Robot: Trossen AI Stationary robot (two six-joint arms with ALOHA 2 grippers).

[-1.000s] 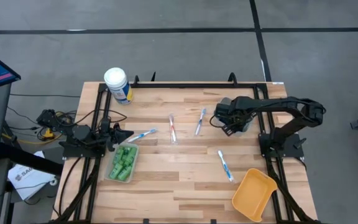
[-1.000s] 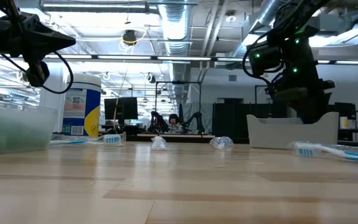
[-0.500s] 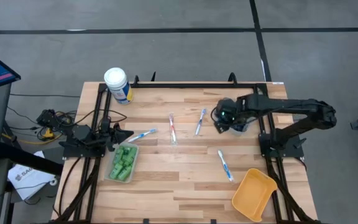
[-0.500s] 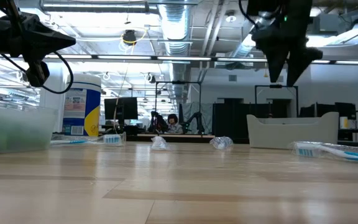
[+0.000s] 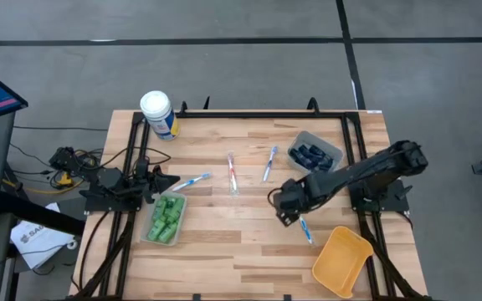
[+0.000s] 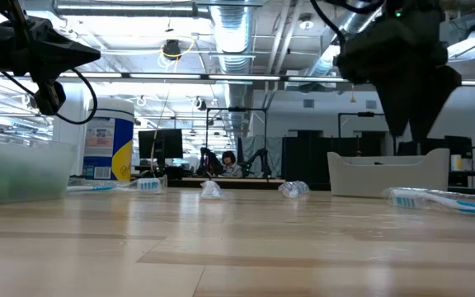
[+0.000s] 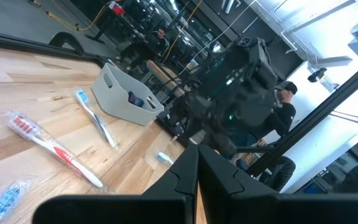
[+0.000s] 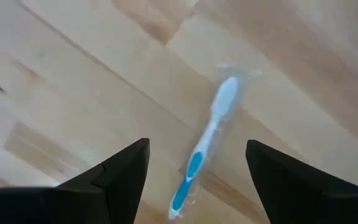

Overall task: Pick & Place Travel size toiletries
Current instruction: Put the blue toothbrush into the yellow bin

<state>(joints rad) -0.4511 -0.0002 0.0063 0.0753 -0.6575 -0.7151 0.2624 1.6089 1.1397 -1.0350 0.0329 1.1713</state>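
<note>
Right gripper (image 5: 286, 206) moved over blue toothbrush (image 8: 205, 145), jaws released, left jaws clenched, yellow tray (image 5: 342, 262) nearby.

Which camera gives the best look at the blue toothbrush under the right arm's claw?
The right wrist view: the wrapped blue toothbrush lies framed between the open right gripper fingers. The high view shows it small, partly under the arm; the low view shows it side-on.

A robotics lab or industrial workshop. Exposed ceiling ducts (image 6: 237, 33) and strip lights hang overhead. A person (image 6: 229, 161) sits among monitors (image 6: 159, 144) beyond the wooden table (image 5: 224, 242).
</note>
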